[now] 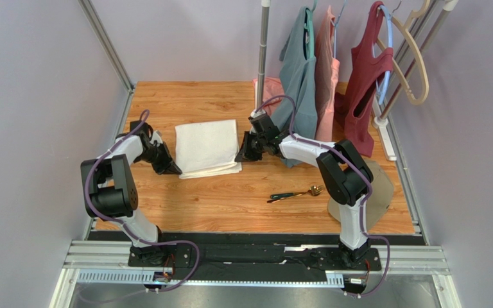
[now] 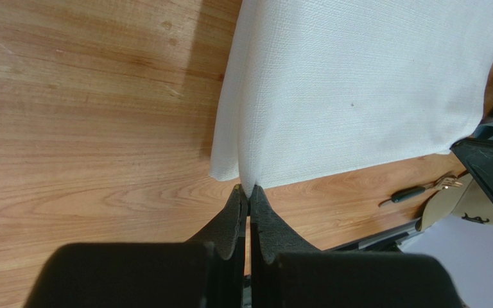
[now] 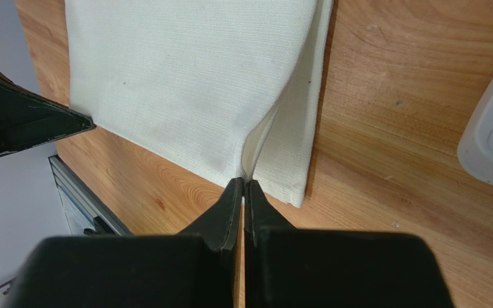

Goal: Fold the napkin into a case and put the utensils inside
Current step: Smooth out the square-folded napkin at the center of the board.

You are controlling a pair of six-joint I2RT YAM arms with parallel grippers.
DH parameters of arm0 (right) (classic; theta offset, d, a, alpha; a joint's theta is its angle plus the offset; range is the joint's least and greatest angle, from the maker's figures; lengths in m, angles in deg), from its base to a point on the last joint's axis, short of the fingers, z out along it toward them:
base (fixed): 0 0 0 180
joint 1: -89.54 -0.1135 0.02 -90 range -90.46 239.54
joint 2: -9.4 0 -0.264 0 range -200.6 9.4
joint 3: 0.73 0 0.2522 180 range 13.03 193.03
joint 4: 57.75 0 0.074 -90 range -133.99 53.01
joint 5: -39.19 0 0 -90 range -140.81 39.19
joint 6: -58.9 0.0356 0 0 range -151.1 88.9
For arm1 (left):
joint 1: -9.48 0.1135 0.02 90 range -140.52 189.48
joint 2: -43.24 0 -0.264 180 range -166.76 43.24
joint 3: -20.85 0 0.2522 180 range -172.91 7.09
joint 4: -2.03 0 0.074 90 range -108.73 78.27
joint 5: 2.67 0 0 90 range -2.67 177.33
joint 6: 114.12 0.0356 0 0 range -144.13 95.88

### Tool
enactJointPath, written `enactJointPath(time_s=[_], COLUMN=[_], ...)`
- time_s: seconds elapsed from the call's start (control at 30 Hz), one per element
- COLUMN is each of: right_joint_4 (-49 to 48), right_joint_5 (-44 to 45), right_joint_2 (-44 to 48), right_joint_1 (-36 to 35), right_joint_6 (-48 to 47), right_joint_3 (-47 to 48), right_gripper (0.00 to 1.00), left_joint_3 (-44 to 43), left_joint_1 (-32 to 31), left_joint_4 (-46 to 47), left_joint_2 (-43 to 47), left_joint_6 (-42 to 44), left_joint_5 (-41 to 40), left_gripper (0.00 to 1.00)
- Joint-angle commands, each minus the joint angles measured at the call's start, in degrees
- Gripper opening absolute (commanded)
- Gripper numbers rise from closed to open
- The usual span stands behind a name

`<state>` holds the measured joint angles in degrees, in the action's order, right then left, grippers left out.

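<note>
The left gripper (image 1: 173, 170) and right gripper (image 1: 239, 157) each pinch a near corner of the napkin (image 1: 207, 146), which stretches toward 12 o'clock, with the utensils (image 1: 296, 194) at its 5 o'clock.

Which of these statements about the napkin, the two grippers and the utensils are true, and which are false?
1. The left gripper is shut on a near corner of the napkin. True.
2. The right gripper stands open. False: it is shut on the napkin's other near corner.
3. The utensils lie inside the napkin. False: they lie on the bare table, to the napkin's right.
4. At the back right, clothes hang on a rack. True.
</note>
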<state>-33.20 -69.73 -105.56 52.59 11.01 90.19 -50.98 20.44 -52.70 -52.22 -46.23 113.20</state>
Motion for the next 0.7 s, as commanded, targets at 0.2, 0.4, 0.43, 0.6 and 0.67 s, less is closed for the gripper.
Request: enactJointPath(time_s=[0.2,0.4,0.43,0.6,0.67], right_joint_4=[1.96,2.22,2.22,2.22,2.31], right_joint_5=[2.92,3.01,2.92,3.27,3.36], right_joint_2=[3.42,3.69,3.69,4.21,4.21], right_joint_1=[0.91,1.35,1.35,1.35,1.35], right_joint_6=[-2.38,-2.73,-2.73,-2.82,-3.00], right_joint_3=[-0.35,-1.05,-1.05,-1.75,-1.84], right_gripper=[0.00,0.00,0.00,0.00,0.00], left_joint_3=[0.32,1.55,2.16,3.48,4.18], left_joint_1=[0.38,0.38,0.38,0.38,0.38], left_joint_4=[-1.83,-1.74,-1.57,-1.74,-1.31], left_joint_2=[4.75,5.46,5.63,5.11,5.37], left_joint_6=[1.37,0.84,0.93,1.28,0.84], left_joint_5=[-1.43,0.94,-0.28,-1.52,-1.35], left_gripper=[0.00,0.00,0.00,0.00,0.00])
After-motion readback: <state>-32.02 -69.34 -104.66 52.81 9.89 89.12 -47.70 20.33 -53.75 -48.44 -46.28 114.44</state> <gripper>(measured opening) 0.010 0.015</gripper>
